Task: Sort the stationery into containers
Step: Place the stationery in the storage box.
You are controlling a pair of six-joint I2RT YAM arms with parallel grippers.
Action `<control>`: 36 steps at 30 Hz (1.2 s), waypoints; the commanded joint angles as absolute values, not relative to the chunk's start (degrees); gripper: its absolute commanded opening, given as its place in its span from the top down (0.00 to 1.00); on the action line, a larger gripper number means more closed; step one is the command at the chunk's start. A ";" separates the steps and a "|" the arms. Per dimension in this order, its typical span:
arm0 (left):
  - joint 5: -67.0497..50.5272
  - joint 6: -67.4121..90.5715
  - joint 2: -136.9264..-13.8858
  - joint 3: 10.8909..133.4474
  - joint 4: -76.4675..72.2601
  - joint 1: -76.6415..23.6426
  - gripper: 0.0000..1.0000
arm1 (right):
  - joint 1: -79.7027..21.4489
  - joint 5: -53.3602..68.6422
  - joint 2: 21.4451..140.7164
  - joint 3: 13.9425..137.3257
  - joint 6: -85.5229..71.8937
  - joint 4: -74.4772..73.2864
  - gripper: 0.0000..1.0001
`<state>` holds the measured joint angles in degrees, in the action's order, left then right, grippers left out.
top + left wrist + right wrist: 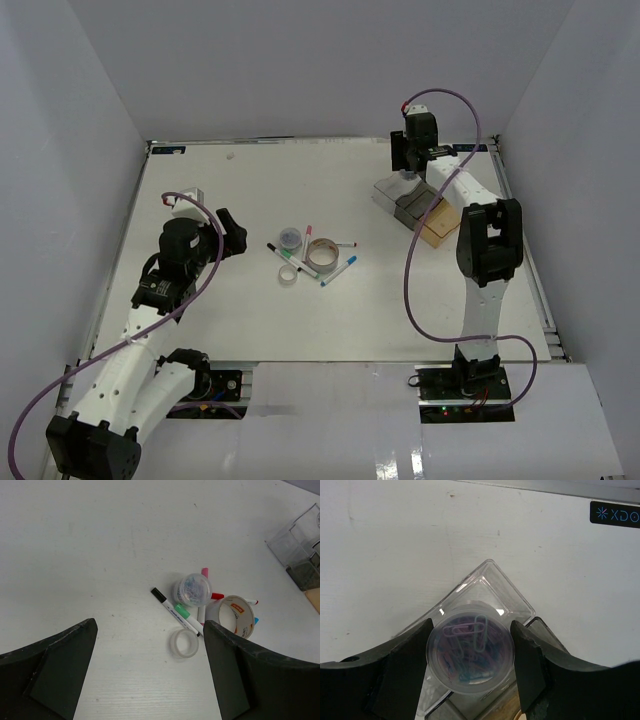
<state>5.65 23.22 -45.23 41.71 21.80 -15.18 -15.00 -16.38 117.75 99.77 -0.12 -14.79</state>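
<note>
My right gripper [405, 172] is shut on a small round tub of paper clips [470, 649] and holds it over the clear bin [487, 580] at the back right. The smoky grey bin [412, 210] and the amber bin [437, 225] join it. On the table's middle lie another round tub [290, 238], a large tape roll [321, 254], a small clear tape roll [287, 274] and several capped markers [340, 270]. My left gripper [232, 232] is open and empty, left of this pile. In the left wrist view the tub [192, 589], both rolls [183, 643] and markers [185, 614] show.
White walls enclose the table on three sides. A metal rail [320, 141] runs along the back edge. The right arm's purple cable [410, 280] hangs beside the bins. The bins show at the far right of the left wrist view [297, 532].
</note>
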 commanded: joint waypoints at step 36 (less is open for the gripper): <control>3.95 23.47 -45.44 41.48 21.09 -15.03 0.02 | -11.95 -14.16 123.50 103.72 1.93 -8.53 0.16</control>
<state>4.93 23.38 -45.67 41.71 21.80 -15.18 -12.08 -14.81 126.28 102.65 1.93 -11.51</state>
